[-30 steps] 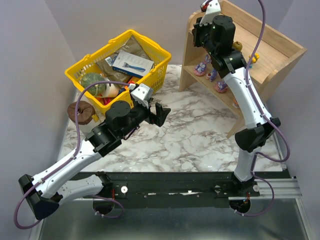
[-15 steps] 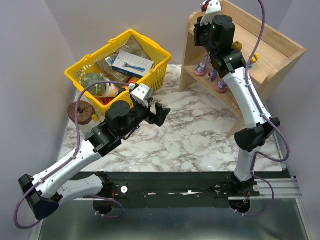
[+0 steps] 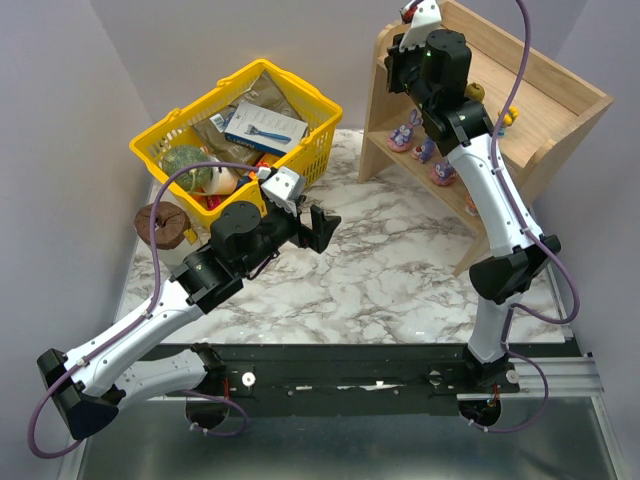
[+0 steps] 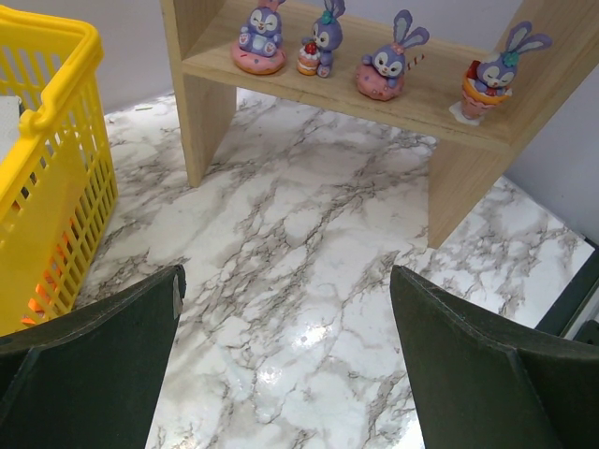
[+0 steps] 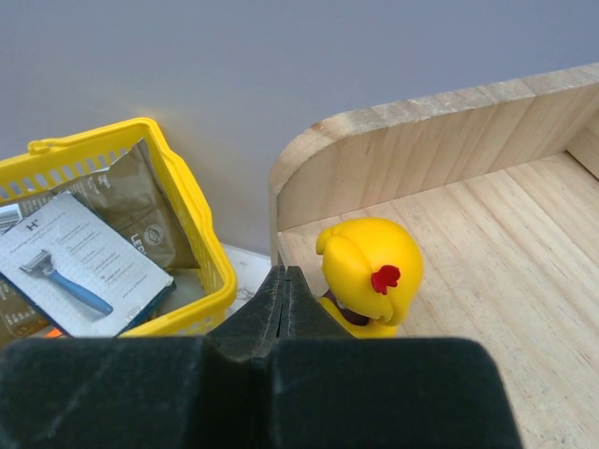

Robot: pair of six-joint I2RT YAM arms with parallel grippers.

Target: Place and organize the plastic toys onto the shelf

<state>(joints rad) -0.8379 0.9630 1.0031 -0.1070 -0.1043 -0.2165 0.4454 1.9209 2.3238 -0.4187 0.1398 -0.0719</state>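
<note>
One marble table [image 3: 380, 270] is seen beneath one light wooden two-tier shelf [image 3: 560, 110]. One yellow basket [image 3: 160, 135] is set to the left of the shelf, just apart from it.

Two arms are counted. The left gripper [image 4: 285, 281] is held over the bare marble in front of the shelf and to its left, with its jaws spread wide and nothing between them. The right gripper [image 5: 284, 281] is raised at the left end of the shelf's upper tier. Its fingers are pressed tightly together and nothing is grasped.

In the basket, one white razor pack [image 5: 75, 262] is laid on one brown packet [image 5: 140, 201], and one green-grey gourd [image 3: 185, 162] is seen at the side farthest from the shelf. Most of the print on the pack and the packet is too small to be read.

Four purple long-eared figurines are counted upright in a row on the shelf's lower tier [image 4: 260, 37] [image 4: 323, 37] [image 4: 386, 61] [image 4: 491, 75], three on a pink or orange base and one beside a small cupcake. One yellow round figurine [image 5: 365, 267] with a red bow is stood on the upper tier beside the shelf's left side panel, just beside the closed fingertips. From overhead, one olive-brown round toy [image 3: 476, 92] and one yellow toy [image 3: 510, 117] are seen further right on the upper tier.
</note>
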